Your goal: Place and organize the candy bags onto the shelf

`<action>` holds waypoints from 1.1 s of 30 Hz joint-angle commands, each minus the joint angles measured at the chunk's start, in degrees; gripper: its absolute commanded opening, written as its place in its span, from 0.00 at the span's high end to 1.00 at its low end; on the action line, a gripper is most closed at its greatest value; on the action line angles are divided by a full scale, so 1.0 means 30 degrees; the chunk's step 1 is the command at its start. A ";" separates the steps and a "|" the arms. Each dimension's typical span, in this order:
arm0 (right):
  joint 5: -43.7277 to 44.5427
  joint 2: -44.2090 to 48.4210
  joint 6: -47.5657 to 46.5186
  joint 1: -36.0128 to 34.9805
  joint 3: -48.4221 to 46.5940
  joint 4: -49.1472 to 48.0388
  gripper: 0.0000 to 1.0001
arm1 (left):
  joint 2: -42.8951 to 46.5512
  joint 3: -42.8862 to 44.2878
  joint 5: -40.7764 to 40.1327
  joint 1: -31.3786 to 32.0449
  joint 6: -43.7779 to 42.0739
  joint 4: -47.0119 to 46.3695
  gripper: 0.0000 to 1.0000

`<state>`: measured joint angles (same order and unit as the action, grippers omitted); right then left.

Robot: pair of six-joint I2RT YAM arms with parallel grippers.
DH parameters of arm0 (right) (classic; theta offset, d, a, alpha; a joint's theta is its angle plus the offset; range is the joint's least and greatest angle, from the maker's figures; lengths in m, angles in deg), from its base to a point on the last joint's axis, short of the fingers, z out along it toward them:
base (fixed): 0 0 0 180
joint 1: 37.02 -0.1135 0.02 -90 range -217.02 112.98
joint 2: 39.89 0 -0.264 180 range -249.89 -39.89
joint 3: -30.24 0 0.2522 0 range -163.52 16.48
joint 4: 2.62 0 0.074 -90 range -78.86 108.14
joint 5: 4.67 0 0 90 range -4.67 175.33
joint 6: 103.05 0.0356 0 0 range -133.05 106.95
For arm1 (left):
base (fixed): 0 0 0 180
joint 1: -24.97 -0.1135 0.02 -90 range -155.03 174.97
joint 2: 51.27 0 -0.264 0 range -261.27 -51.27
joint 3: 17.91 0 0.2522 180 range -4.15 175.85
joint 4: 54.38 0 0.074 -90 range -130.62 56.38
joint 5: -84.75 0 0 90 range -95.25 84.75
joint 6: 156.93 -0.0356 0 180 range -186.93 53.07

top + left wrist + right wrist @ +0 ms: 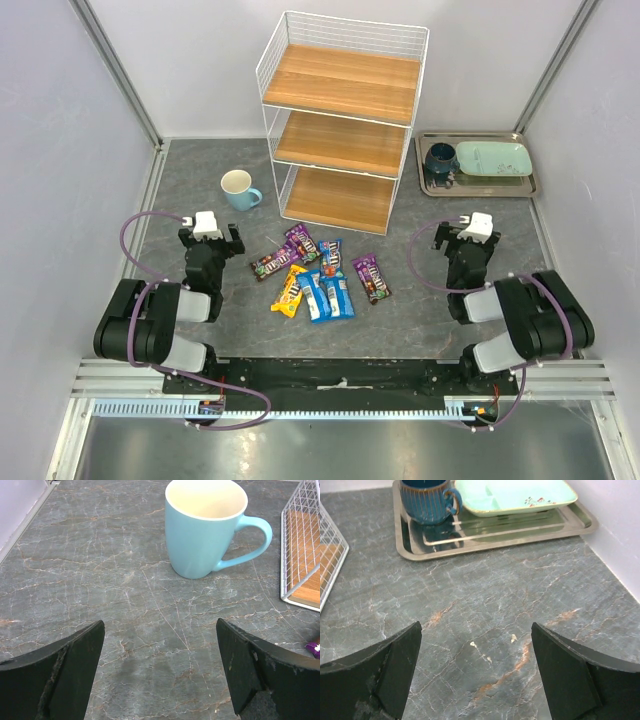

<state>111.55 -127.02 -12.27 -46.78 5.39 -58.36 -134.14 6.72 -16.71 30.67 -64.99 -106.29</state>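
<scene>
I see the shelf (345,80) at upper centre of the frame, the mug (239,189) just left of it, the tray (480,189) to its right, and the candy bags (325,290) clustered mid-frame below it on the table (190,170).

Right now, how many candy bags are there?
7, clustered on the table before the shelf: one blue bag, a second, a third; one purple bag at left, one behind, one at right; one yellow bag. None seems hidden.

The m&m's brand is seen; other print on the candy bags (316,294) is too small to be read.
</scene>
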 commanded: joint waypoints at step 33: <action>-0.8145 1.3199 0.7769 -0.0087 -0.3978 2.3487 0.02 | 0.7848 0.1412 0.0515 0.0593 0.3481 0.7590 0.00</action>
<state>95.92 -84.78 10.72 -46.93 -4.47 10.56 -109.79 7.25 -16.45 32.40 -58.83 -86.99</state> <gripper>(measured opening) 0.982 0.993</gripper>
